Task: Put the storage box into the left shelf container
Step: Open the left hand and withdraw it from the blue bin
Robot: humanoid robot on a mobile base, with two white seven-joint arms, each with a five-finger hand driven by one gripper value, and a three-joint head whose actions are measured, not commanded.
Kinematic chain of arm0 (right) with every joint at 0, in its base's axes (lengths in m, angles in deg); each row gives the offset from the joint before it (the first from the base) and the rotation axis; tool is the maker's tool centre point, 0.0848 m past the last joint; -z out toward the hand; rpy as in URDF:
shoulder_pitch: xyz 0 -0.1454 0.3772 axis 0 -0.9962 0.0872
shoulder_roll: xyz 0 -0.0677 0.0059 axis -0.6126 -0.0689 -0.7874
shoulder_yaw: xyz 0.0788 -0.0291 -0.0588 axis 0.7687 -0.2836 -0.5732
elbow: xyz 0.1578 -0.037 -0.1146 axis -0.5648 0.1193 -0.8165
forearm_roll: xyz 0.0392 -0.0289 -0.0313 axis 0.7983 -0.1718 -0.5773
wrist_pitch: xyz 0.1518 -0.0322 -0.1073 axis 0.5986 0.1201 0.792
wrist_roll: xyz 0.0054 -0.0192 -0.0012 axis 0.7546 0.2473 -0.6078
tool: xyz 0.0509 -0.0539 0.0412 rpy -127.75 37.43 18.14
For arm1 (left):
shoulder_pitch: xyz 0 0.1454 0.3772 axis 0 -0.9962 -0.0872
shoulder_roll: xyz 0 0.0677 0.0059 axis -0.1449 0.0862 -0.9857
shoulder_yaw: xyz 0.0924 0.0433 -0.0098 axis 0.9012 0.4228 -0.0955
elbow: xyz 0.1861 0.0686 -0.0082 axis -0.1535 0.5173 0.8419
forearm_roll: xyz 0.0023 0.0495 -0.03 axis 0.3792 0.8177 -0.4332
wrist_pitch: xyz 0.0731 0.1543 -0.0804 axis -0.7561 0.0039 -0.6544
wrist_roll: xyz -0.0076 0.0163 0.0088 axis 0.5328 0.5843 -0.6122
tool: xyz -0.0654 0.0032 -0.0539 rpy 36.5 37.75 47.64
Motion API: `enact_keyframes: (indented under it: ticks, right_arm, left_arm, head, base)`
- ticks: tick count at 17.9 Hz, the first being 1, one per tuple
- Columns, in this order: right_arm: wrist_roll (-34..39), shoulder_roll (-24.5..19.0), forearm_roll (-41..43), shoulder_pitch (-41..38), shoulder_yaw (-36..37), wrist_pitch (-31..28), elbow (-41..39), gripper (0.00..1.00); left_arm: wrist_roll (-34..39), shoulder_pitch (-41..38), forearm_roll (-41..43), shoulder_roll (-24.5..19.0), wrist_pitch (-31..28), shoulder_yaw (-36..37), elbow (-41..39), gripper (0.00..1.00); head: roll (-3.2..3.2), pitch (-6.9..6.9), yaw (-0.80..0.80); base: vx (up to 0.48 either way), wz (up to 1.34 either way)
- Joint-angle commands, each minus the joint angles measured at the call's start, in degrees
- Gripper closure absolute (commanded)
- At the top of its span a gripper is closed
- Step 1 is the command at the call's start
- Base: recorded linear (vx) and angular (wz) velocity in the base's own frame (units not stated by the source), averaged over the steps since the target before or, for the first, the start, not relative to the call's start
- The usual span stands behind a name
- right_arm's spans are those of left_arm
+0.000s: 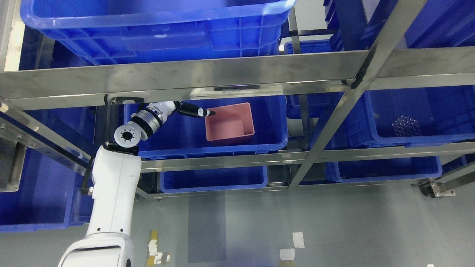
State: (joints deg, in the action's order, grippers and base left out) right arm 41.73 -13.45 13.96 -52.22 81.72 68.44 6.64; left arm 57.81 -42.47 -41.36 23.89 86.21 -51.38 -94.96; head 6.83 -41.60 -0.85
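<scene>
Storage box sits tilted in the blue container, left hand fingers at its left rim.

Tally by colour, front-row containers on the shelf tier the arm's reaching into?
Blue crates: 2 (left crate, right crate)
Pink storage box: 1, inside the left crate
Total: 3

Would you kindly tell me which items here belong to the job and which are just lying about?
Job: pink plastic storage box; blue plastic shelf container holding it; left hand at the box's rim.

Lying about: clear bubbled item in the right blue bin; tape scraps on the floor.
</scene>
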Motion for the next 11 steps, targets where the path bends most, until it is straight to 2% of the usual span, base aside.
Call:
enact_keyframes:
  ticks: [1,4,9,11]
  right_arm:
    - [0.0,1.0,1.2,0.2,0.0,0.0,-1.0,0.00]
    - [0.0,1.0,1.2,0.2,0.0,0.0,-1.0,0.00]
    - [0.0,1.0,1.2,0.2,0.0,0.0,-1.0,0.00]
    - [0.0,1.0,1.2,0.3,0.0,0.0,-1.0,0.00]
  left_arm:
    - [17.0,-4.1,-11.8,-0.5,0.1,-1.4,-7.3,0.00]
    - [20.5,-13.5,-18.9,-0.5,-0.5,1.6,-19.8,0.00]
    - [32.1,-26.9,-20.0,-0.5,-0.1,2.8,-38.7,0.00]
    - [32.4,-32.3,-20.0,-0.5,0.0,4.0,-44.0,0.00]
  head:
    - [0.00,0.00,0.00]
    - [0.00,0.00,0.00]
    - [0.00,0.00,0.00]
    - [0.00,0.01,0.00]
  base:
    - [0.000,0.00]
    - [0.000,0.00]
    - [0.000,0.00]
    - [0.000,0.00]
